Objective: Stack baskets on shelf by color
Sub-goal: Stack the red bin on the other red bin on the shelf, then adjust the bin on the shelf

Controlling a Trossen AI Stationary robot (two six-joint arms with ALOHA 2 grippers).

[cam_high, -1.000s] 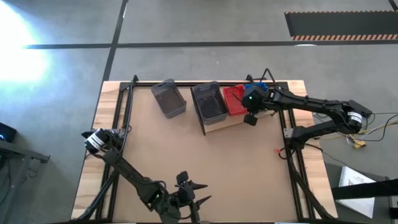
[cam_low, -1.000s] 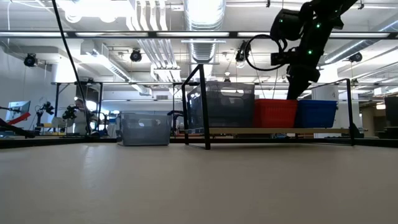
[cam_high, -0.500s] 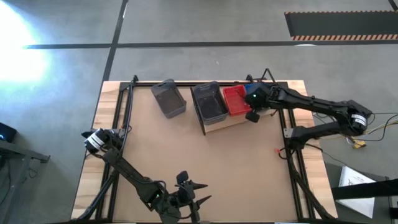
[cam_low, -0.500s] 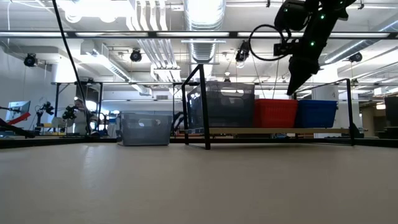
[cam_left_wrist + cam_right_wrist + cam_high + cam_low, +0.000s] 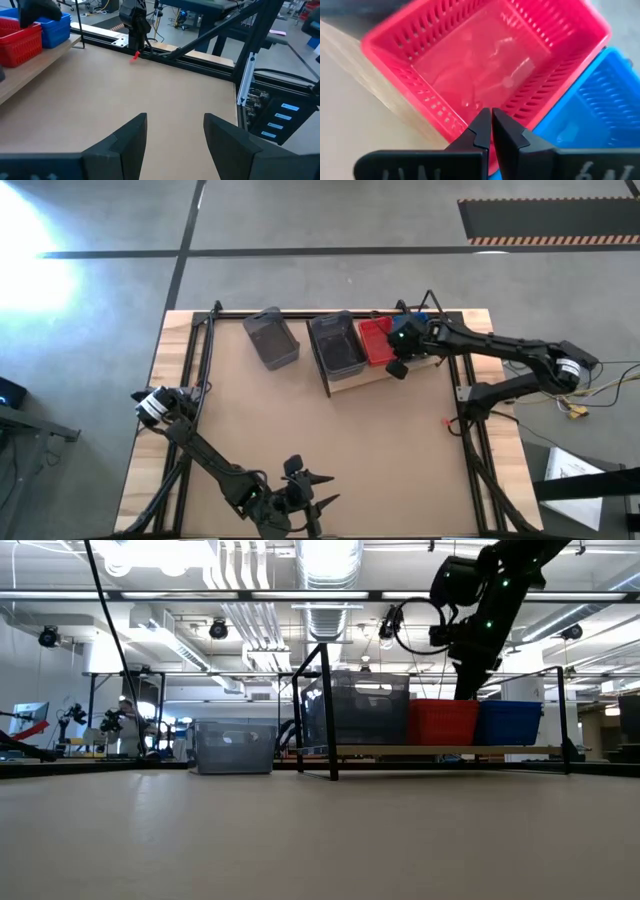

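Observation:
The shelf (image 5: 366,377) carries a dark grey basket stack (image 5: 337,345), a red basket (image 5: 375,340) and a blue basket (image 5: 418,322) side by side. A single grey basket (image 5: 271,337) sits on the tabletop to the shelf's left. My right gripper (image 5: 491,120) is shut and hangs over the red basket's near wall (image 5: 427,107), with the blue basket (image 5: 585,100) beside it. My left gripper (image 5: 175,130) is open, waiting over the table's near edge. My right gripper's shut fingertips (image 5: 462,692) point down at the rim of the red basket (image 5: 440,722) at its near side. I cannot tell whether they touch it.
The shelf's black wire frame (image 5: 312,710) rises at its left end. Black rails run along the table's left and right sides (image 5: 195,370). Open tabletop (image 5: 330,440) lies between the shelf and my left arm. A small red item (image 5: 446,421) lies near the right rail.
My right gripper stayed about where it was, over the red basket's near rim. The baskets have kept their places.

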